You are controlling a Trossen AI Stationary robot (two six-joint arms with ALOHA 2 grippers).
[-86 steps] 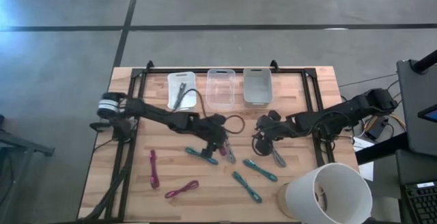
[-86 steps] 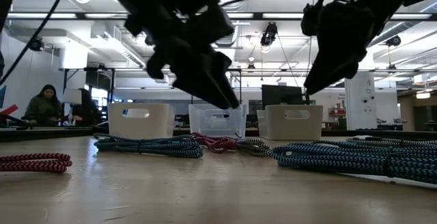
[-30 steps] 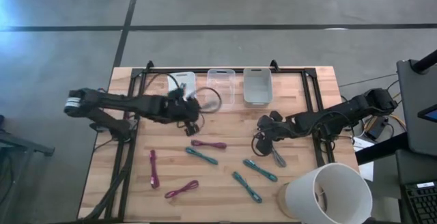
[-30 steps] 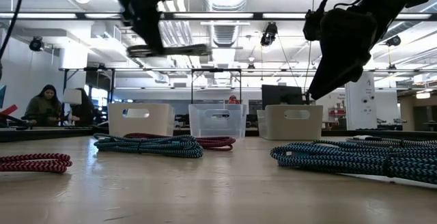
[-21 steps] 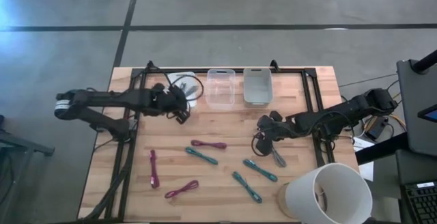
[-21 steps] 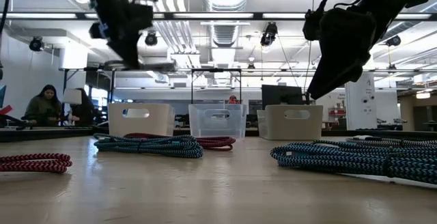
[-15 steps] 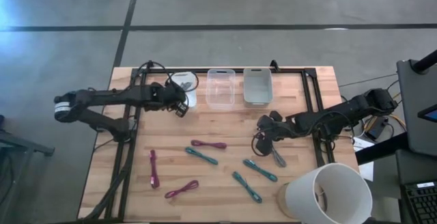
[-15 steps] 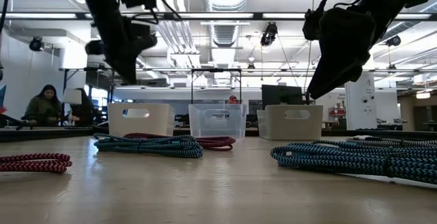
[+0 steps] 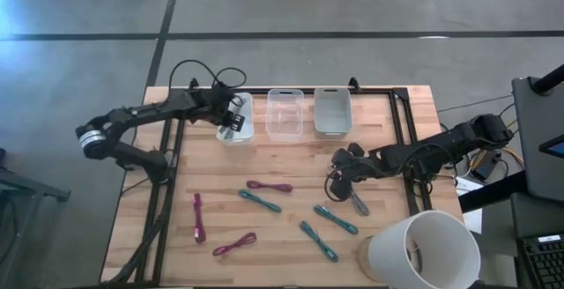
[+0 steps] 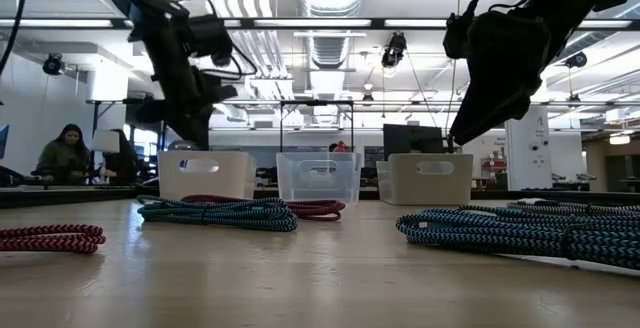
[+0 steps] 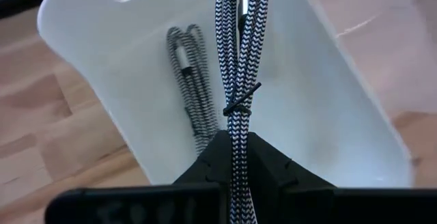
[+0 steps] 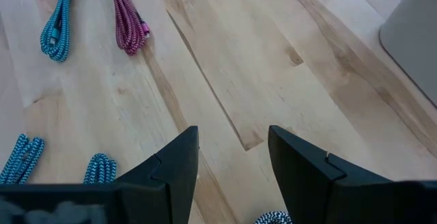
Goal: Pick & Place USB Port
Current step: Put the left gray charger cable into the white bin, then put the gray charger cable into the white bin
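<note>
A black-and-white braided USB cable bundle [image 11: 235,60] is in my left gripper [image 11: 232,157], which is shut on it above the white bin [image 9: 248,130] at the table's far left. A second black-and-white bundle [image 11: 188,80] lies on that bin's floor. In the low view my left gripper [image 10: 192,133] points down just above the bin [image 10: 207,175]. My right gripper [image 9: 337,181] hangs open over the table's right half, with bare wood between its fingers [image 12: 232,142]. Close by it another black-and-white bundle [image 9: 359,203] lies on the table. My left gripper pinches the tied bundle between its two fingers at a spot [image 11: 233,127] just short of the black tie around its middle. The fingers point down from above and lie along the bundle. The bundle reaches past the fingertips down into the white bin, its connector end [image 11: 242,5] farthest off.
A clear bin [image 9: 285,113] and a grey bin [image 9: 331,111] stand right of the white one. Maroon bundles [image 9: 269,186] [image 9: 197,217] and teal bundles [image 9: 260,201] [image 9: 335,219] lie across the table's middle. A large white cylinder [image 9: 423,249] stands at the near right corner.
My left gripper has carried the black-and-white bundle from the table's middle toward the table's left and far edge. It now stands over the white bin, with the bundle pointing down into it. My right gripper has kept still.
</note>
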